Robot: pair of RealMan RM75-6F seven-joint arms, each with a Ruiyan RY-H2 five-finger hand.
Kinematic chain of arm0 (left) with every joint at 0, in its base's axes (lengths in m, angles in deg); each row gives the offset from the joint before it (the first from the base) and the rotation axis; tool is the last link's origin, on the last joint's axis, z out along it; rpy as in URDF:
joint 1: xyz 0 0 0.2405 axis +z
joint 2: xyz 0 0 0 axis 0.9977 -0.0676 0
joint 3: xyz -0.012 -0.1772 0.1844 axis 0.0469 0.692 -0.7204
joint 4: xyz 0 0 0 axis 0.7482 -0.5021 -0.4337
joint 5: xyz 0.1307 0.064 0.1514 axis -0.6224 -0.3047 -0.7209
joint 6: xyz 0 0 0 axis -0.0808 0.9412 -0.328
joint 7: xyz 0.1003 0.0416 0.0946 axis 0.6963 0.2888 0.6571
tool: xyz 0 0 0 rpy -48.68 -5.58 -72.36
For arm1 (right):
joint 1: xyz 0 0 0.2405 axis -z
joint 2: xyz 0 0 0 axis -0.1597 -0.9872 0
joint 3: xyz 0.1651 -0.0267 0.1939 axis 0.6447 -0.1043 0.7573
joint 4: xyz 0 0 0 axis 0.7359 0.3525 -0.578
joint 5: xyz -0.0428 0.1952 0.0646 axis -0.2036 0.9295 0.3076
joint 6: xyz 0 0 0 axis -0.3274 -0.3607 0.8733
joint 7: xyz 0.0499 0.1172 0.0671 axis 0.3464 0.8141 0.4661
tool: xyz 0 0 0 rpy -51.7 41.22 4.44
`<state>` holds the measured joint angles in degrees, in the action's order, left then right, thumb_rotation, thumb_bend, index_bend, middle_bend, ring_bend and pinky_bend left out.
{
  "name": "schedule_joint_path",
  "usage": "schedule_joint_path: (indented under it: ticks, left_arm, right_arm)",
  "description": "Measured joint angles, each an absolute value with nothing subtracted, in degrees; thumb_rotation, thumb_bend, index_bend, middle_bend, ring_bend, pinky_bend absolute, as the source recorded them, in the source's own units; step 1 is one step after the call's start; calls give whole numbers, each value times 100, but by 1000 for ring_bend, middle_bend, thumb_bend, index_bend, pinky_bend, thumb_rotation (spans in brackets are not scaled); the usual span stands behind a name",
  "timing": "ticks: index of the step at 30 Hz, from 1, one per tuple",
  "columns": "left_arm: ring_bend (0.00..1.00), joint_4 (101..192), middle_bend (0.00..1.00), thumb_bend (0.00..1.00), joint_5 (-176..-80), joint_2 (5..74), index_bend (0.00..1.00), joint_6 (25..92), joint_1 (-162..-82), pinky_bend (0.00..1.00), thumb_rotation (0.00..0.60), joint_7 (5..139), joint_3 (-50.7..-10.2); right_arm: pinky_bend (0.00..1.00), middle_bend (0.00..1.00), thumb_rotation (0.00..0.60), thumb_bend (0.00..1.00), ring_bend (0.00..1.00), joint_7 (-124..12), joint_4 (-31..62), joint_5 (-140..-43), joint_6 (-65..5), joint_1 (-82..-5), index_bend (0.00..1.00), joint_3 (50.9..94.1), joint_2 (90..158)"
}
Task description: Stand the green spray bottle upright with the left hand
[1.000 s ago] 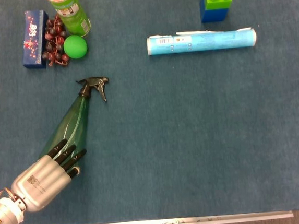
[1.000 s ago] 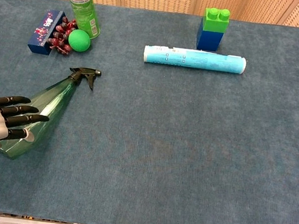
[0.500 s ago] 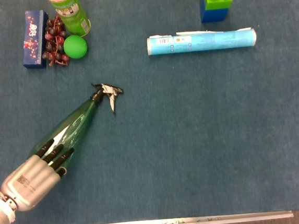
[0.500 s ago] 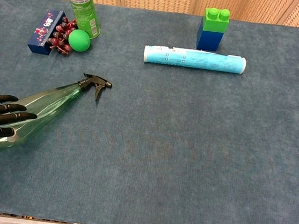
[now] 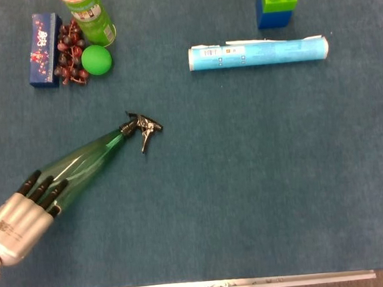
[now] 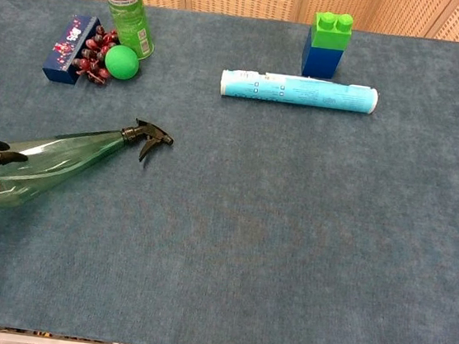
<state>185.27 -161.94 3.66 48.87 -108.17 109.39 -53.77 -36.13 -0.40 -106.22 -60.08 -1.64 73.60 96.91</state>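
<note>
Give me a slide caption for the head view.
Left robot hand grips the base of the tilted green spray bottle.

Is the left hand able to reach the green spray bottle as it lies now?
Probably yes. The left hand already has its fingers over the wide base end of the green spray bottle, which lies on its side, and nothing stands between them.

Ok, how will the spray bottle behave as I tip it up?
The bottle looks clear and empty, so probably light. Its round body lying on the cloth may roll. The left hand grips only the wide base end, so it could slip.
</note>
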Motion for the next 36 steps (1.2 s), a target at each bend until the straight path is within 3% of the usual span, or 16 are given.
schedule_joint_path:
  ticks: [29,36]
  left_arm:
    - [0,17721,0,584,-15608,443,270,5454,-10392,30,600,10372,-4947]
    - [0,17866,0,424,-15497,302,269,5652,-10330,30,600,10486,-4806]
  right_arm:
    - [359,338,600,96,255,-3616,-43,-10611,-5995,-167,485,7365,9691]
    - [359,338,600,96,255,-3616,-48,-10613,-6010,-158,485,7363,9691]
